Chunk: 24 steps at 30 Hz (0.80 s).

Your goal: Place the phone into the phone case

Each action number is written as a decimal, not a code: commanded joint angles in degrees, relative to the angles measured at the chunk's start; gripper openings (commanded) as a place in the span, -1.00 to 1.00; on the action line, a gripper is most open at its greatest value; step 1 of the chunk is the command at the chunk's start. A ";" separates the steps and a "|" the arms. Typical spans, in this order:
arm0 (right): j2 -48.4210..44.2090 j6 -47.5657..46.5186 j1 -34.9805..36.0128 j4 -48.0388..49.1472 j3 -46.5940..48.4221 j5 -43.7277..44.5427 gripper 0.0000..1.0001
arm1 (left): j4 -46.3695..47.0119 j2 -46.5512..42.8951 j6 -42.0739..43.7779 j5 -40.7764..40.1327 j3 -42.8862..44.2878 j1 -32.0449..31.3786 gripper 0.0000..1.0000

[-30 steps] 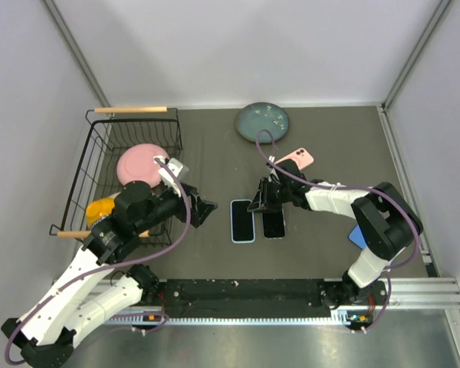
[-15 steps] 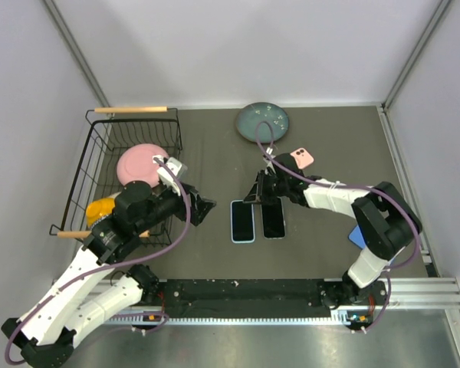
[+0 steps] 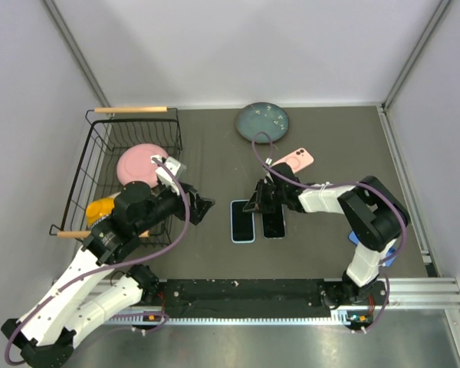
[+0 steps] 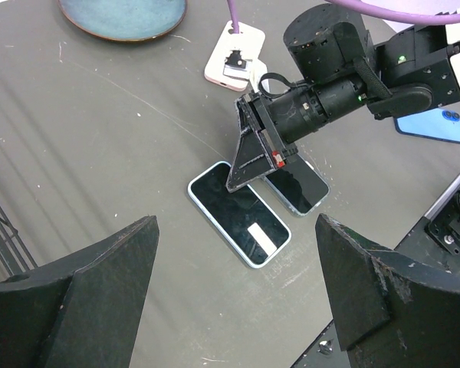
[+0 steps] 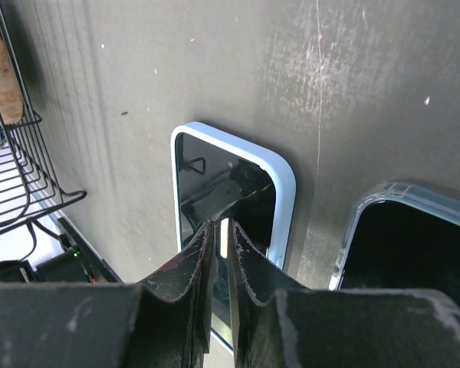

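The left gripper (image 3: pixel 202 208) hangs wide open and holds nothing, just left of the phone (image 3: pixel 242 221). The phone lies flat on the dark table (image 3: pixel 314 257), screen up, not in the phone case (image 3: pixel 274 227) that lies just beside it on the right. The right gripper (image 5: pixel 221 227) is pinched almost closed on nothing, its tips pointing down over the phone's screen, and a blue-green plate (image 3: pixel 263 121) sits farther back.
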 commanded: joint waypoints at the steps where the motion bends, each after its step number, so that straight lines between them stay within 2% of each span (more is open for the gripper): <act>1: -0.40 -0.92 0.44 -1.94 -0.02 4.38 -0.76 | 1.74 -0.71 0.70 -0.74 -0.50 0.05 0.77; 5: -4.17 -1.54 0.27 -4.74 1.46 5.51 -0.74 | 1.83 -0.71 0.70 -0.92 -0.59 0.06 0.77; 10: -12.78 -3.65 -4.02 -13.34 2.96 11.13 -0.55 | 1.66 -1.15 0.70 -1.71 -0.68 0.06 0.77; 13: -16.38 -5.40 -8.33 -16.43 2.87 17.27 -0.23 | 1.83 -1.77 0.70 -2.06 -0.85 0.06 0.77; 14: -16.83 -6.10 -9.48 -18.27 3.92 19.04 -0.02 | 1.92 -2.20 0.70 -2.32 -0.94 0.06 0.77; 16: -18.06 -7.51 -11.24 -21.35 4.89 24.20 0.13 | 2.18 -2.38 0.70 -2.68 -1.20 0.05 0.77; 17: -18.68 -7.43 -13.16 -23.46 5.25 25.89 0.30 | 2.18 -2.56 0.70 -2.77 -1.20 -0.03 0.77; 22: -20.18 -5.41 -16.87 -24.88 7.44 36.69 0.76 | 2.27 -2.21 0.61 -2.24 -1.12 -0.03 0.77; 23: -18.35 -5.15 -17.05 -25.32 10.06 37.76 0.97 | 2.27 -2.29 0.53 -2.15 -1.20 0.05 0.77; 24: -17.20 -4.36 -17.22 -27.32 11.74 38.73 0.97 | 2.27 -2.21 0.53 -2.06 -1.12 0.06 0.77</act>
